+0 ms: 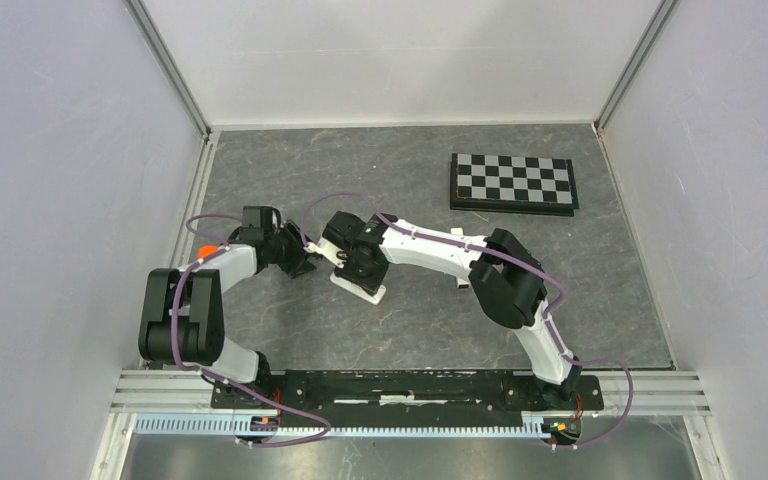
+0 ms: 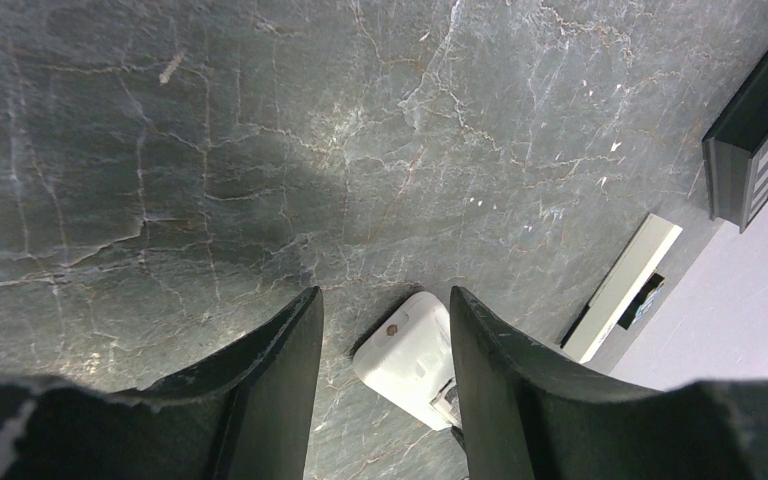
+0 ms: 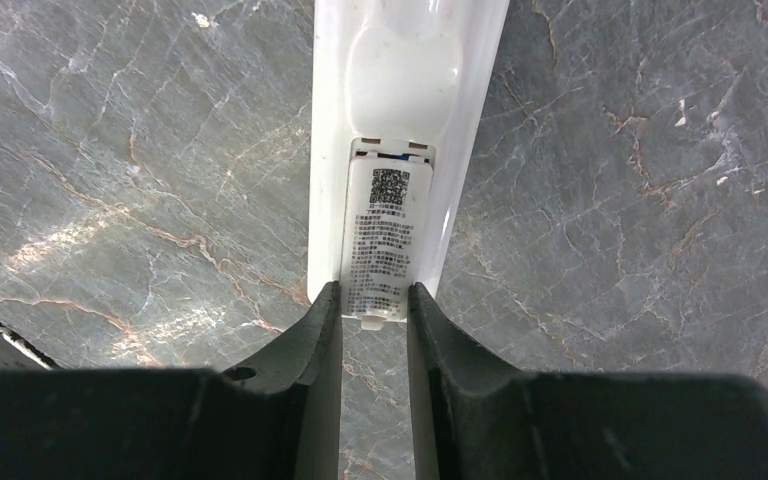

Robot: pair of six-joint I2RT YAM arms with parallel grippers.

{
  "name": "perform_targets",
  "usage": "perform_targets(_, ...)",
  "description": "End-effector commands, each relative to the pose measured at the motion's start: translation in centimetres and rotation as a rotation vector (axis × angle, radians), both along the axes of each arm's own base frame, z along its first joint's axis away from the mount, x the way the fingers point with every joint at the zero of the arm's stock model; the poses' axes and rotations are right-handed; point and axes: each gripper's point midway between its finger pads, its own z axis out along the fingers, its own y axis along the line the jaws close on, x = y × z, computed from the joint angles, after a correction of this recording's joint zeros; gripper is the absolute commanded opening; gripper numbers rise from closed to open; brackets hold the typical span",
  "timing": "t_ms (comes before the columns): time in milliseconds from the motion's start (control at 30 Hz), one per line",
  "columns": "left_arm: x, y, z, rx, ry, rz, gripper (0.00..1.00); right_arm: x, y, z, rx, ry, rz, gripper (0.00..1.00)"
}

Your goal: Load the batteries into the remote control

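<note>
I had right claw (image 3: 373,290) pinching the battery cover (image 3: 380,230) on the remote control (image 3: 405,70), left claw (image 2: 382,295) released. Cover step, I judged; next needed a straight slide.

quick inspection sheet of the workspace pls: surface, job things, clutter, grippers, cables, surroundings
surface: dark grey veined tabletop, no spills seen
job's things: white remote control lies back up at centre, its labelled battery cover on the back with a gap showing at its far end; batteries not clearly seen
clutter: checkerboard at the far right; slim white bar lying apart from the remote
grippers: left gripper open, jaws either side of the remote's end; right gripper has its jaws closed on the cover's sides
cables: purple cables loop along both arms
surroundings: pale walls, aluminium frame
</note>
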Motion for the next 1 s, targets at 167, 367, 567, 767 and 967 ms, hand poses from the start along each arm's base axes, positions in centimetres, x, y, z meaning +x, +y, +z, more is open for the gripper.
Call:
perform_targets(167, 0.8, 0.1, 0.2, -0.013, -0.022, 0.02, 0.57, 0.6, 1.8, 0.6, 0.05, -0.02, -0.003, 0.26)
perform_targets(367, 0.8, 0.1, 0.2, -0.015, -0.02, 0.019, 0.57, 0.9, 2.2, 0.5, 0.058, -0.024, -0.023, 0.28)
perform_targets(567, 0.8, 0.0, 0.3, -0.017, -0.024, 0.018, 0.57, 0.9, 2.4, 0.5, 0.063, -0.019, -0.03, 0.37)
perform_targets(767, 0.7, 0.1, 0.3, -0.016, -0.024, 0.018, 0.57, 1.0, 2.8, 1.6, 0.104, -0.033, -0.033, 0.54)
perform_targets(967, 0.7, 0.1, 0.3, -0.015, -0.026, 0.017, 0.57, 1.1, 3.4, 3.4, 0.162, -0.036, -0.046, 0.59)
